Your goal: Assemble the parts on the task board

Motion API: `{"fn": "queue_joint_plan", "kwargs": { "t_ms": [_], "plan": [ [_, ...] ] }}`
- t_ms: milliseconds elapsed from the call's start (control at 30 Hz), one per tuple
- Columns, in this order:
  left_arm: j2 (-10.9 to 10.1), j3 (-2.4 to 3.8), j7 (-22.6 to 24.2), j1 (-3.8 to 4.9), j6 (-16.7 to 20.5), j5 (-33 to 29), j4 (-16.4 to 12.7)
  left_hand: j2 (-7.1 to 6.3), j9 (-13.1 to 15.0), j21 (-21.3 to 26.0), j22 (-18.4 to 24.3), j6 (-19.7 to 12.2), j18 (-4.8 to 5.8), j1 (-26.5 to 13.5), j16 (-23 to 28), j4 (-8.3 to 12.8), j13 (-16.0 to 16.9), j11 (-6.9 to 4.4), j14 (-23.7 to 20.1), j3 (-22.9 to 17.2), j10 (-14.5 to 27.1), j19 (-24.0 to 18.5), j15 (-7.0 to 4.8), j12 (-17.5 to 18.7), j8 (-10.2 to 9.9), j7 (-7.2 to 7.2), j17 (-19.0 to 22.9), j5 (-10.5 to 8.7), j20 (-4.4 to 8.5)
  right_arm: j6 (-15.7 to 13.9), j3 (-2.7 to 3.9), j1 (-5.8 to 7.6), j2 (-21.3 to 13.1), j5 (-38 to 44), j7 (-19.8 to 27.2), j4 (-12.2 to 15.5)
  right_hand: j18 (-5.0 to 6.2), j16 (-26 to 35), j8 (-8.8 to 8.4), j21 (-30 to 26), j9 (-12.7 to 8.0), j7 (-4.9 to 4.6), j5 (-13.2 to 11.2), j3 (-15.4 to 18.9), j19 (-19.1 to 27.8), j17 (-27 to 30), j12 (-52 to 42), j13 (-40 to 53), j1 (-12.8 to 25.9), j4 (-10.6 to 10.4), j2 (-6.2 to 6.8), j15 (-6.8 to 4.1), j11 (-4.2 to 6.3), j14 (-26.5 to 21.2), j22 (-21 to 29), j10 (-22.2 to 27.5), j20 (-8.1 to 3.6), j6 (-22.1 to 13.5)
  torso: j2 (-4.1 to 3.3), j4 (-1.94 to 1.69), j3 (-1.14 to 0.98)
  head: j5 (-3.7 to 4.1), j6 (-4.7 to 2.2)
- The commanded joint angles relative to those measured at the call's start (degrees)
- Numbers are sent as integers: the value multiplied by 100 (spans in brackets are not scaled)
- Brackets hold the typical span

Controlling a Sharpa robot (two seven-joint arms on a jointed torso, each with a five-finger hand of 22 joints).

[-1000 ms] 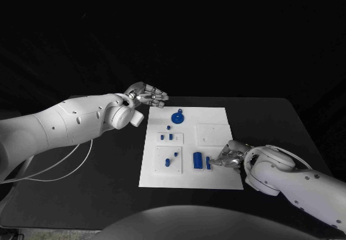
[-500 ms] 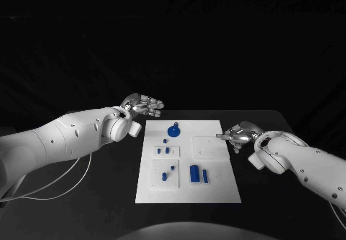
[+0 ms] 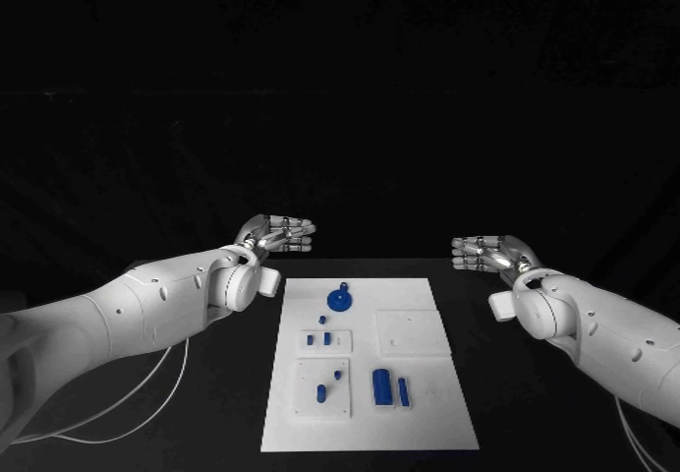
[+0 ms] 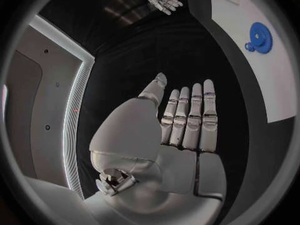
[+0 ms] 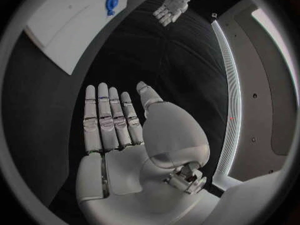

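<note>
Unlettered task board [image 3: 425, 393], blue parts [image 3: 384, 385]

A black surface [image 3: 510, 393] carries the white task board [image 3: 432, 413] at its middle, lying flat and lengthwise from near to far; pale cables [image 3: 141, 393] trail across its left side.

My left hand [image 4: 181, 130] shows brushed, silvery metal along the fingers, with a smooth glossy white plastic shell at the thumb base. My right hand [image 5: 119, 130] looks the same. The task board [image 3: 366, 366] reads as flat matt white; the parts [image 3: 384, 386] look like smooth blue plastic. The table [image 3: 212, 393] is dull matt black.
</note>
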State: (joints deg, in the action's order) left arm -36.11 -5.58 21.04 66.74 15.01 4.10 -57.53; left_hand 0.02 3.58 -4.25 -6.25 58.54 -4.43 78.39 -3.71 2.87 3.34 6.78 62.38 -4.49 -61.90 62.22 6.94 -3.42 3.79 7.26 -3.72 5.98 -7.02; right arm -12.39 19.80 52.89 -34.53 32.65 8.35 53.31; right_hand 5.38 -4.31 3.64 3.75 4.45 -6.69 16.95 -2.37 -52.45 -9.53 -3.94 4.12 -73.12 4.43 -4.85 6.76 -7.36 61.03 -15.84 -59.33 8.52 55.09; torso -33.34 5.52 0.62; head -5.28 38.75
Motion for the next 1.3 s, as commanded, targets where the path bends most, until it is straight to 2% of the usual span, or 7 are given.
{"fn": "queue_joint_plan", "kwargs": {
  "t_ms": [33, 200, 233, 300, 433, 533, 1300],
  "plan": [
    [65, 8, 346, 5, 104, -329, 63, 41, -6, 23, 52, -37, -143, -23, 15, 25, -6, 1, -70, 42, 29, -42, 1, 11, -22, -9, 6, -16, -64, 355, 16, 14, 60, -911, 757, -97, 420, 59, -38, 50, -110, 39, -68, -237, 101, 599, 0, -31, 175, 168, 33, 27, -4, -101, 815, 131, 380, -81, -7, -7, -8, -42, -99],
    [146, 8, 368, 5, 84, -374, 145, 65, -6, 11, 103, -34, -188, -20, 28, 41, -5, 4, -71, 63, 17, -25, 9, 9, -20, -4, 9, -16, -90, 417, 28, 23, 108, -1010, 840, -121, 657, 80, -29, 73, -110, -33, -72, -356, 123, 609, 55, -82, 304, 199, 9, 82, -65, -70, 1204, 142, 554, -167, 4, 0, -4, -51, -112],
    [112, 2, 143, 0, 46, -171, 124, -2, -358, 425, 625, -1756, 443, -2368, 371, -287, -334, -678, -1890, 449, 1856, -1878, -694, 342, -379, -726, 372, -598, 702, 152, 21, 19, 90, -609, 445, -115, -538, 431, -364, -375, -445, 669, -1695, 237, 5245, 953, 394, -412, 2374, -443, 485, -676, 736, -1872, 1584, 1884, -852, -5509, -1, -5, -6, -43, -96],
    [102, 7, 151, -7, 75, -174, 89, -2, -358, 425, 625, -5854, 443, -2615, 371, -287, -334, -678, -2121, 449, 2075, -2089, -694, 342, -379, -726, 372, -598, 702, 121, 3, 25, 80, -633, 460, -80, -538, 431, -364, -375, -445, 669, -1695, 237, 5245, 953, 394, -412, 2646, -443, 485, -676, 736, -2087, 1584, 5933, -852, -5509, 6, -21, -7, -26, -106],
    [31, 48, 204, -55, 285, -191, -157, -2, -358, 425, 625, -5854, 443, -3469, 371, -287, -334, -678, -6238, 449, 6190, -6222, -694, 342, -379, -726, 372, -598, 702, -95, -127, 71, 8, -806, 571, 166, -538, 431, -364, -375, -445, 669, -1695, 237, 5245, 953, 394, -412, 7312, -443, 485, -676, 736, -6103, 1584, 5933, -852, -5509, 52, -139, -19, 97, -180],
    [-52, 96, 267, -112, 531, -212, -446, -2, -358, 425, 625, -5854, 443, -7839, 371, -287, -334, -678, -6238, 449, 6190, -6222, -694, 342, -379, -726, 372, -598, 702, -349, -280, 125, -77, -1009, 701, 455, -538, 431, -364, -375, -445, 669, -1695, 237, 5245, 953, 394, -412, 7312, -443, 485, -676, 736, -6103, 1584, 5933, -852, -5509, 107, -278, -34, 242, -267],
    [-858, 558, 875, -658, 2911, -410, -3242, -2, -358, 425, 625, -5854, 443, -7839, 371, -287, -334, -678, -6238, 449, 6190, -6222, -694, 342, -379, -726, 372, -598, 702, -3146, -1964, 722, -1007, -3244, 2131, 3635, -538, 431, -364, -375, -445, 669, -1695, 237, 5245, 953, 394, -412, 7312, -443, 485, -676, 736, -6103, 1584, 5933, -852, -5509, 216, -552, -62, 528, -438]
  ]
}}
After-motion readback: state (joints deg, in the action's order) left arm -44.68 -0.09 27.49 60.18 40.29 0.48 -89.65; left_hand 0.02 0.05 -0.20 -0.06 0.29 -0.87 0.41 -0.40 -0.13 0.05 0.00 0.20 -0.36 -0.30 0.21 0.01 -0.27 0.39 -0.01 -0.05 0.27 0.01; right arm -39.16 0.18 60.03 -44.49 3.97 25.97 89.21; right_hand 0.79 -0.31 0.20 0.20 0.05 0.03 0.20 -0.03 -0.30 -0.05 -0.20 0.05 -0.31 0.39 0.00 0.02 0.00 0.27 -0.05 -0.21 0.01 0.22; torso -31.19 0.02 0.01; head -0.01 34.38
